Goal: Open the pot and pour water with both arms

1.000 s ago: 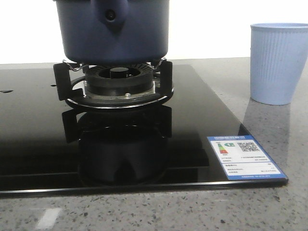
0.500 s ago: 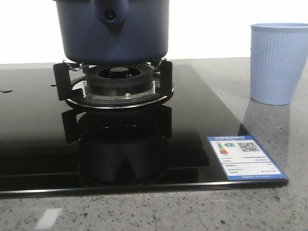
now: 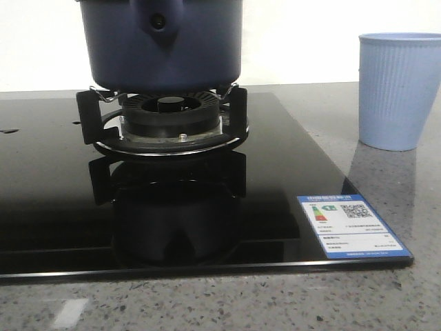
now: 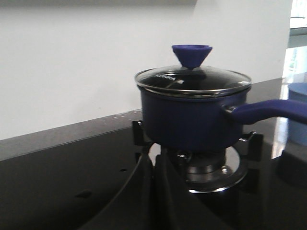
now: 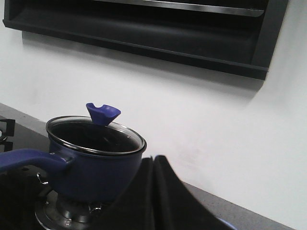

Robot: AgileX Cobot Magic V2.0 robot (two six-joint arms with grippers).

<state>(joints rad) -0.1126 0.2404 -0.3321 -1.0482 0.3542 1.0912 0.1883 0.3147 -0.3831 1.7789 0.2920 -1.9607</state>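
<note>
Front view shows the pot (image 3: 160,43) on the burner (image 3: 165,118) toward the surface's far edge, wrist views show its glass lid (image 4: 193,80) on; likely heavy and rigid, best taken by its knob (image 4: 191,55) and long handle (image 4: 268,109); both arms' fingers (image 4: 146,196) look pressed together, empty.

A kitchen: a black glass hob (image 3: 289,172) with a gas burner (image 3: 169,121) is set into a speckled grey stone counter (image 3: 386,296), a lidded pot (image 4: 192,115) sits on it, and a range hood (image 5: 144,28) hangs on the white wall
</note>
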